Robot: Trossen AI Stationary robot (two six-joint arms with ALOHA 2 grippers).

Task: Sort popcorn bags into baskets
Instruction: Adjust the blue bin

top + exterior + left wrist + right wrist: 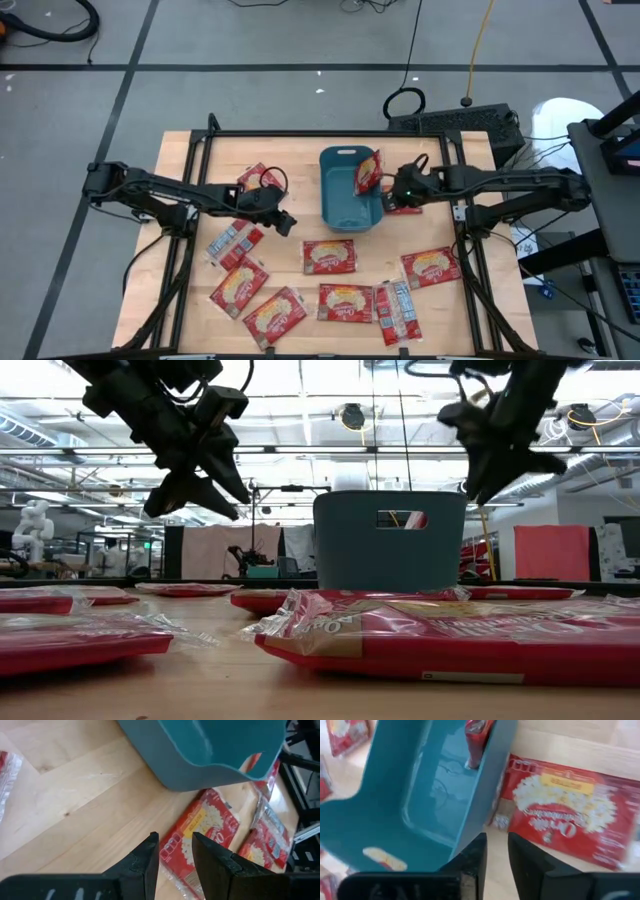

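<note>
The popcorn bags (329,257) look light, flat, crinkly and slippery; grip an edge. Left end effector (285,224) and right end effector (396,193) hover nearly closed, empty, flanking the basket (340,205).

Only the brand "Orville Redenbacher's" can be made out, printed upside down on the red popcorn bag (570,815) beside the teal basket (425,795).

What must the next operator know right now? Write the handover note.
Left gripper: open, empty, above the table left of the basket.
Right gripper: nearly closed, empty, at the basket's right wall.
Done: one popcorn bag leans inside the basket.
To do: about nine bags lie on the table, one beside the basket under the right gripper, the others spread around.
</note>
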